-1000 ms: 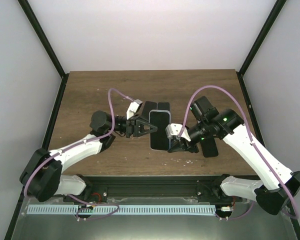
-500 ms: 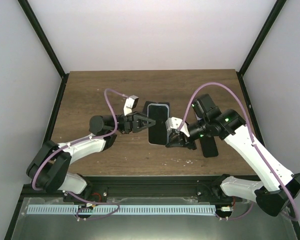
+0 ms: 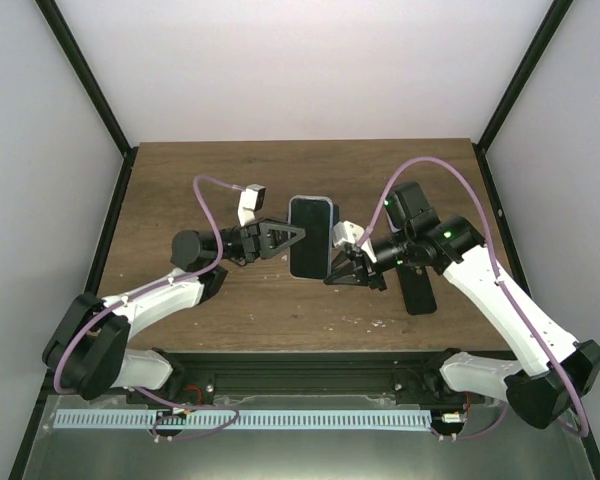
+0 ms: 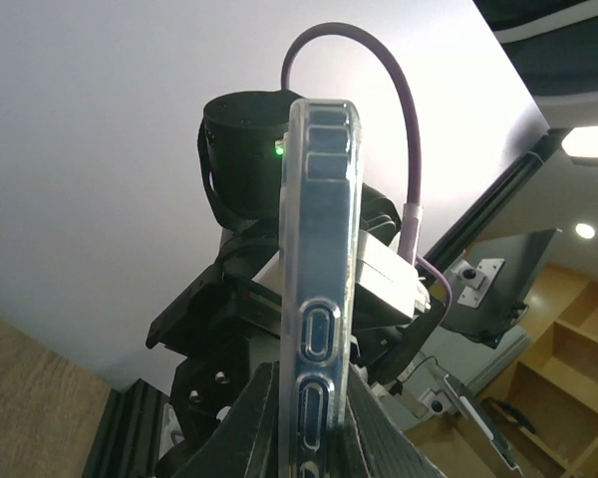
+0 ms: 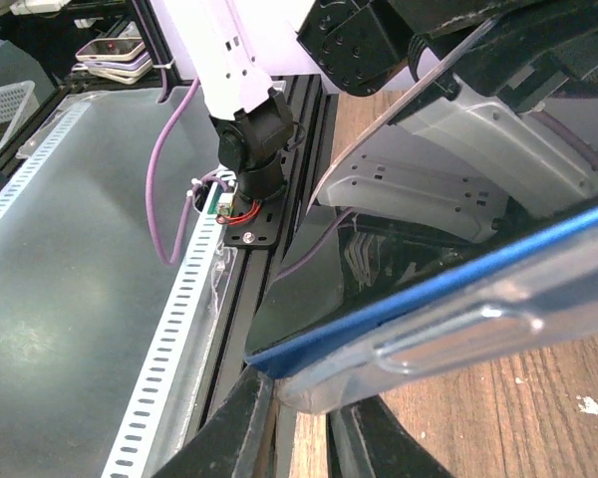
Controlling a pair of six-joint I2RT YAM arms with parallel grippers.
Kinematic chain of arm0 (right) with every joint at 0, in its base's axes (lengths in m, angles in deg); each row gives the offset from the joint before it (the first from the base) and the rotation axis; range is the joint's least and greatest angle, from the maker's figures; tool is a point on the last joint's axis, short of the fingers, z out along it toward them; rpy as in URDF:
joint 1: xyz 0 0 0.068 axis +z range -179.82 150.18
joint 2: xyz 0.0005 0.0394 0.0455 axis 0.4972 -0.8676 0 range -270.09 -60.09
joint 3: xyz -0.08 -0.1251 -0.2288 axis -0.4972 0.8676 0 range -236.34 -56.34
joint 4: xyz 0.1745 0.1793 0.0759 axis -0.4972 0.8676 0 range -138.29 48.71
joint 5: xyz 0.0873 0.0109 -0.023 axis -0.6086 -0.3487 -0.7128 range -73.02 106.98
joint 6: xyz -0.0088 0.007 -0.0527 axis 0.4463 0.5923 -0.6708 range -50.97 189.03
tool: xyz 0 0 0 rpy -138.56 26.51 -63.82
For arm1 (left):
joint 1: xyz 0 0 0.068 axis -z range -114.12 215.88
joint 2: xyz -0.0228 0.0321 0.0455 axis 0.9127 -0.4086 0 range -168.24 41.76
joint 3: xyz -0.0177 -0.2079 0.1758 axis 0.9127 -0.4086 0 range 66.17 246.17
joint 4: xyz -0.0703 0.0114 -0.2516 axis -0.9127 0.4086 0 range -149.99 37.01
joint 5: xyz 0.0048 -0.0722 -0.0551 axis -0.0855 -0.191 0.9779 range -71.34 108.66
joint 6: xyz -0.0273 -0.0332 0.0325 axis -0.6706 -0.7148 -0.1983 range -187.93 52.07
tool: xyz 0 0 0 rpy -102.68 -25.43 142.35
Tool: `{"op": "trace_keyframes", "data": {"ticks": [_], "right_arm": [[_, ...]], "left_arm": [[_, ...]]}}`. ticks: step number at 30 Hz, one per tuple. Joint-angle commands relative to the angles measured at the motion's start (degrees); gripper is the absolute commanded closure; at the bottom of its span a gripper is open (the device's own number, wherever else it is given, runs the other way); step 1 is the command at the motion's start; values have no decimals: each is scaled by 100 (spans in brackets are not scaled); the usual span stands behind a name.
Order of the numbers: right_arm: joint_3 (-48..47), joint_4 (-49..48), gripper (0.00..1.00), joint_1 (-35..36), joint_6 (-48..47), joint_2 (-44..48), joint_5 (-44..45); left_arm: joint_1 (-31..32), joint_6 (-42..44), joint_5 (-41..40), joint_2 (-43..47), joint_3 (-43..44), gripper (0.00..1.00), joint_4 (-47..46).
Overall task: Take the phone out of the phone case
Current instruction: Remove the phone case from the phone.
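Lifted clear of the worktop [image 3: 180, 190] and hanging between the 2 arms: the phone [image 3: 312, 237], not yet out of its clear phone case [image 4: 319, 299]. Seen from above with a broad dark face turned up and the long axis running from the near side toward the far side. Gripped on both long edges at once.

On the left edge, about mid-length, the left gripper [image 3: 295, 238], jaws narrow and closed on the case rim, the side buttons just above the fingers [image 4: 262, 418]. On the right edge, closer to the near end, the right gripper [image 3: 332, 272], jaws also narrow, pinching the clear rim with a blue line of phone beside it.

Neither arm nearer than the other, both touching. Probably calls for a pull across the short axis, 1 side holding, the other peeling the rim away. Risk of a drop with any loosening on both sides together.

Under the right arm, flat on the worktop, a dark slab [image 3: 417, 290], apart from all this.
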Motion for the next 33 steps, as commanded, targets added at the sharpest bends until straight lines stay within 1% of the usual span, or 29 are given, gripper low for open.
{"op": "trace_keyframes", "data": {"ticks": [1,8,11,13,20,24,27,33], "right_arm": [[-81,-2265,87,-316,113,-362,908],[73,-2479,87,-524,368,-469,786],[16,-2476,83,-749,485,-576,438],[-140,-2400,82,-820,612,-609,161],[-700,-2529,71,-828,1517,-743,-254],[-1075,-2368,67,-837,1858,-992,-606],[-1193,-2578,62,-896,2324,-1100,-748],[-1199,-2960,58,-1042,3042,-1223,-1614]], "left_arm": [[478,-608,863,209,23,100,-177],[470,-568,880,299,-7,100,-102],[468,-477,890,375,-36,100,66],[470,-299,892,444,-51,100,359],[464,335,832,569,-102,100,1324],[469,888,794,663,-23,100,2155],[548,1300,785,746,97,100,2742],[673,2495,616,873,365,100,4518]]}}
